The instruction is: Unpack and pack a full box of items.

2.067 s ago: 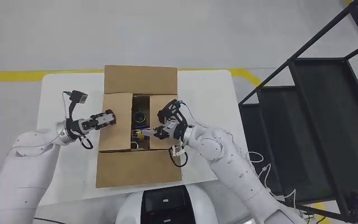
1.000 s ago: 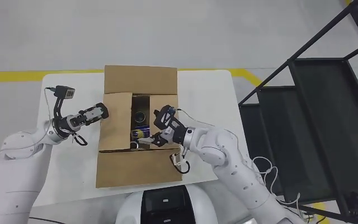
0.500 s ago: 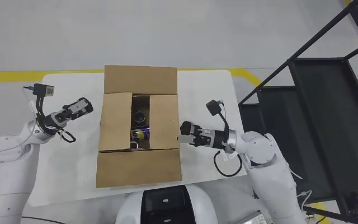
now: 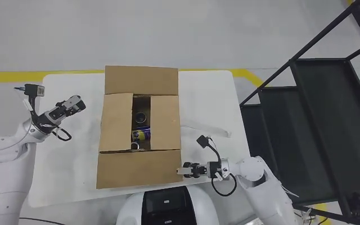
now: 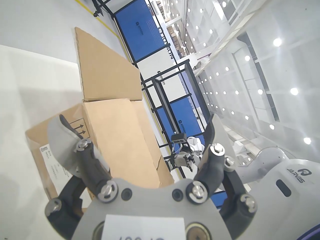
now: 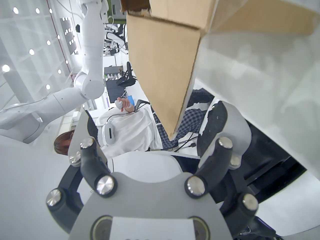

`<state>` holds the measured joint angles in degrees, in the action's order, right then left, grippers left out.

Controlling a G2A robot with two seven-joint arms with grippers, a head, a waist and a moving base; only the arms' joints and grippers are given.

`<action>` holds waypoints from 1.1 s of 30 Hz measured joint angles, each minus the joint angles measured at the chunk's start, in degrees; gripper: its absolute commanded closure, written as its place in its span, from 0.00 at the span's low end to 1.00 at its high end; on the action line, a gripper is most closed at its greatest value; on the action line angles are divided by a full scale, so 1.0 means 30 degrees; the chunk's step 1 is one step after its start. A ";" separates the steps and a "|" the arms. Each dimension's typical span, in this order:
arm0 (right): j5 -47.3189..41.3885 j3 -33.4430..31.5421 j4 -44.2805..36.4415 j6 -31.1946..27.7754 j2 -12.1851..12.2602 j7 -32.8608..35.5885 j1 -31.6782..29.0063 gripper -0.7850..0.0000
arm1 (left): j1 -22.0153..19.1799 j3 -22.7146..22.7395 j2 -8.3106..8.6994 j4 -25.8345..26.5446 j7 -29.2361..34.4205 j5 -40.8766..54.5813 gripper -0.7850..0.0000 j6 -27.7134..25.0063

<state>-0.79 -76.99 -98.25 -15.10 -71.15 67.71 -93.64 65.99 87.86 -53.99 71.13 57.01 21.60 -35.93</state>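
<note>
Left of the box [image 4: 115,121], well apart, left jaws wide, right jaws wide at its near corner

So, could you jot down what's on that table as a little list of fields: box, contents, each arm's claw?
Container: cardboard box on the white table, top partly open.
Contents: blue and yellow can lying in the gap; dark round item beyond it.
Left gripper: open, empty, above the table left of the box.
Right gripper: open, empty, at the near flap's right corner.
Loose: clear strip on the table right of the box.
</note>
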 measured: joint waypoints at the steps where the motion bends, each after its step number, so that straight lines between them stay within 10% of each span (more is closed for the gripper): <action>1: -0.0282 0.0349 0.0247 -0.0173 -0.0016 0.0037 0.0169 0.00 | -0.0022 -0.0046 -0.0002 0.0026 -0.0061 -0.0063 0.00 0.0020; 14: -0.7203 0.1857 0.2590 -0.3753 -0.0355 -0.1361 0.3088 0.00 | 0.0429 -0.0179 0.0054 0.0780 -0.0360 -0.0611 0.00 0.0197; 33: -0.3159 0.3386 0.5380 -0.4676 -0.0618 -0.6313 0.6488 0.00 | 0.3170 -0.0006 0.0813 0.5821 0.6433 0.2900 0.00 0.2643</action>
<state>-10.27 -66.83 -82.11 -29.13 -73.00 48.77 -74.18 75.50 87.84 -51.55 88.59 76.31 30.30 -28.00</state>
